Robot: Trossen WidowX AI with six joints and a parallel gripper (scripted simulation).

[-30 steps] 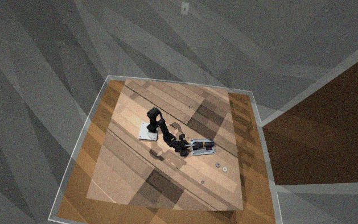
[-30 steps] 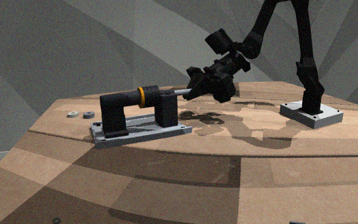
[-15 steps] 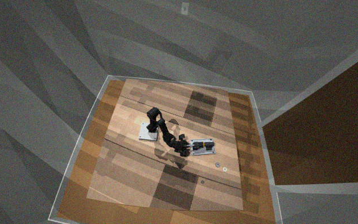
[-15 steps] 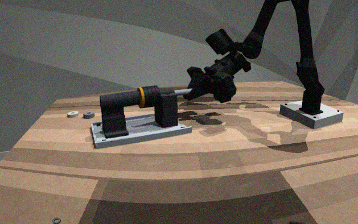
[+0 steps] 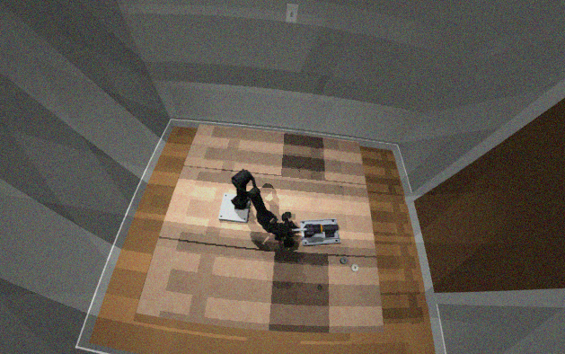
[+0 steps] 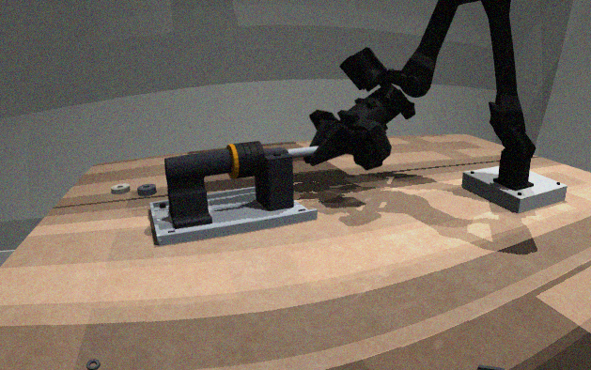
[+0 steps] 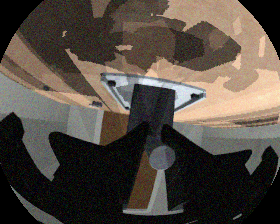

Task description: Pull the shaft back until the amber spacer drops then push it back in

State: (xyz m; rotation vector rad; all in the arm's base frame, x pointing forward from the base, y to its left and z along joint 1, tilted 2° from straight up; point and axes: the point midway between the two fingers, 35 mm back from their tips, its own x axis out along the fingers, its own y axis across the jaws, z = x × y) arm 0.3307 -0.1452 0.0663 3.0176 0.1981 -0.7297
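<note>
The amber spacer [image 5: 322, 228] [image 6: 234, 161] sits on the line of the shaft, between the big dark housing block [image 6: 185, 192] and a thick dark spacer or spacers [image 6: 249, 159]; I cannot tell how many. The pale shaft [image 5: 298, 230] [image 6: 302, 151] sticks out of the smaller dark post [image 6: 280, 183] [image 7: 152, 107]. My gripper [image 5: 294, 230] [image 6: 316, 154] [image 7: 155, 127] is shut on the shaft's outer end, tilted down toward it, with a gap between fingertips and post. The shaft's round end face [image 7: 162, 157] shows between the fingers. The shaft inside the spacers and housing is hidden.
Block and post stand on a grey base plate [image 5: 322, 243] [image 6: 248, 223] [image 7: 183, 96]. A pale ring [image 5: 355, 268] [image 6: 120, 189] and a dark ring [image 5: 343, 260] [image 6: 147, 190] lie on the table beyond it. A small dark ring [image 5: 320, 287] [image 6: 93, 363] lies farther off.
</note>
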